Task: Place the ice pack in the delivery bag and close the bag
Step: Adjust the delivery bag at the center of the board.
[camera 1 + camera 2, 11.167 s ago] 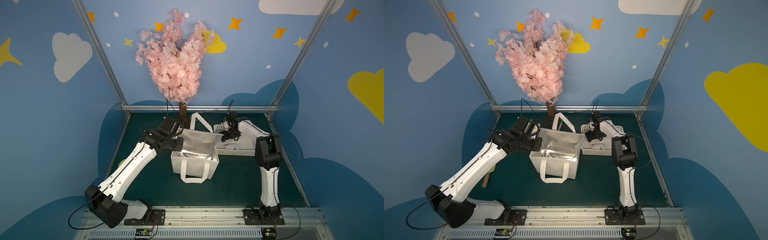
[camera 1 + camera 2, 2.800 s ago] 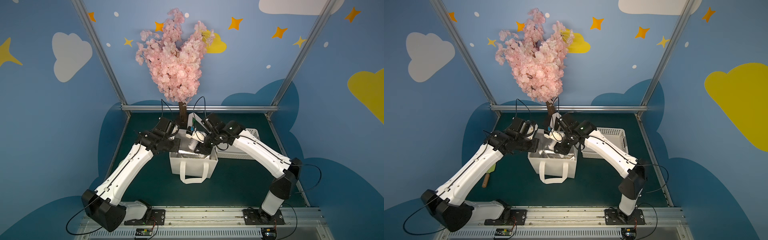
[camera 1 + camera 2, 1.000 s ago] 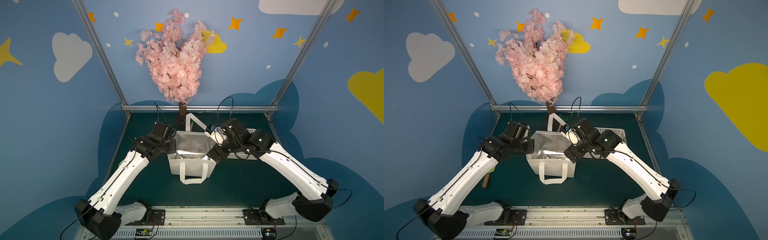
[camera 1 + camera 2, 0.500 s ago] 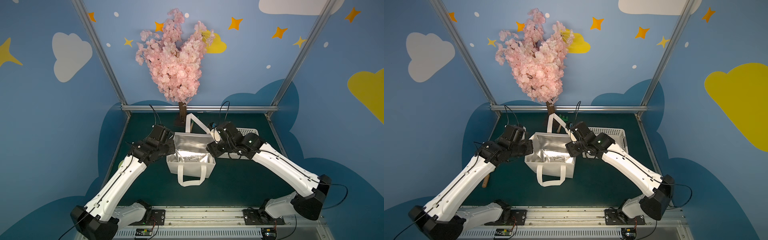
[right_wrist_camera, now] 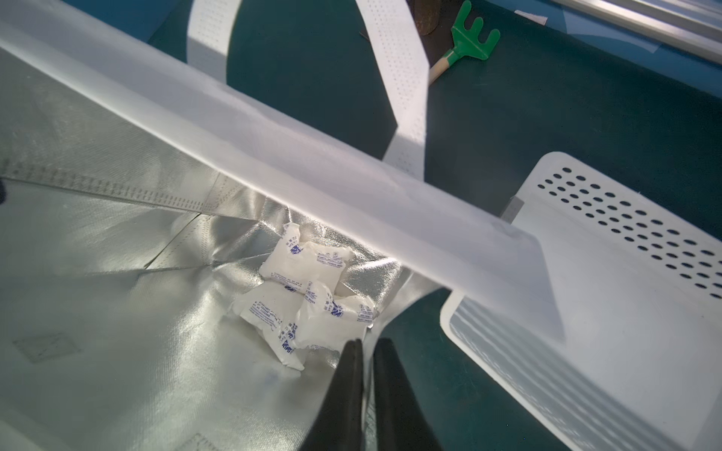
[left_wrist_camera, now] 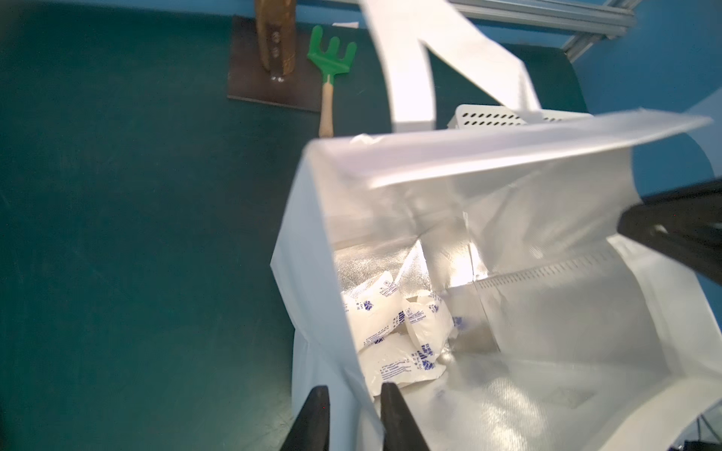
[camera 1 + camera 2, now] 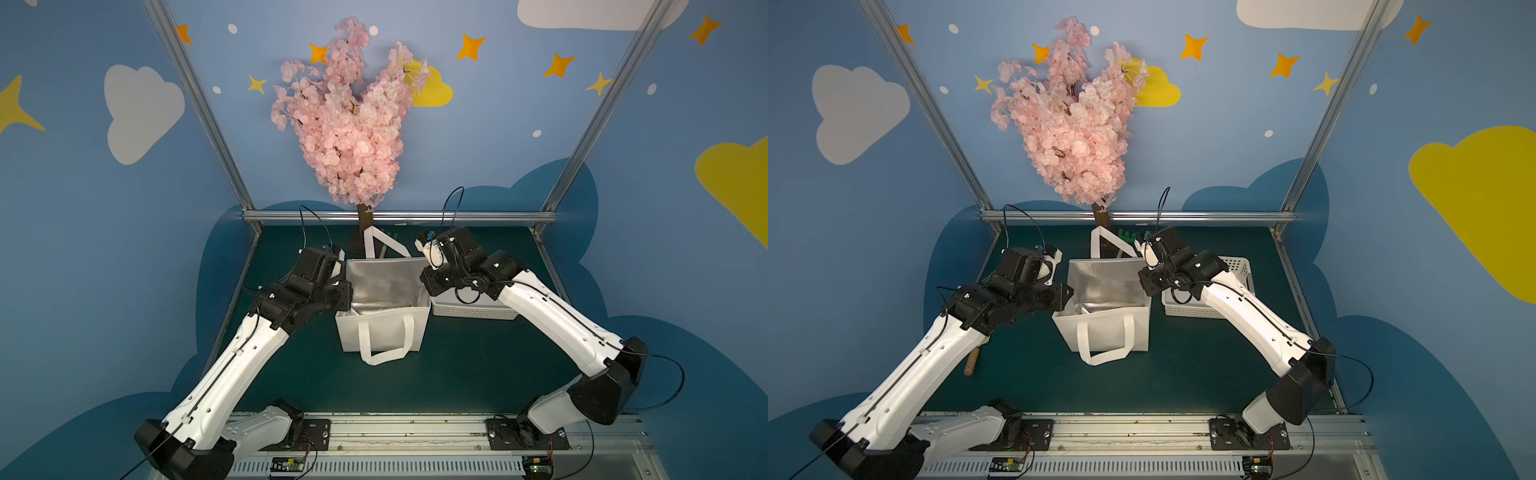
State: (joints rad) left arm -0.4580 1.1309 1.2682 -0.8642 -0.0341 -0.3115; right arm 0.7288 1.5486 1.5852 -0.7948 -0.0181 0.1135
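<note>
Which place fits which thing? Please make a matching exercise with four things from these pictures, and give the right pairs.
Things
1. ice packs
2. green toy rake
3. white perforated basket
4. pink blossom tree

Places
A. standing at the back, in the middle
B. on the foil floor of the delivery bag
C. beside the bag, on the robot's right side
D. lying flat on the table, next to the tree's base

Pairs: 1-B, 2-D, 3-C, 4-A
</note>
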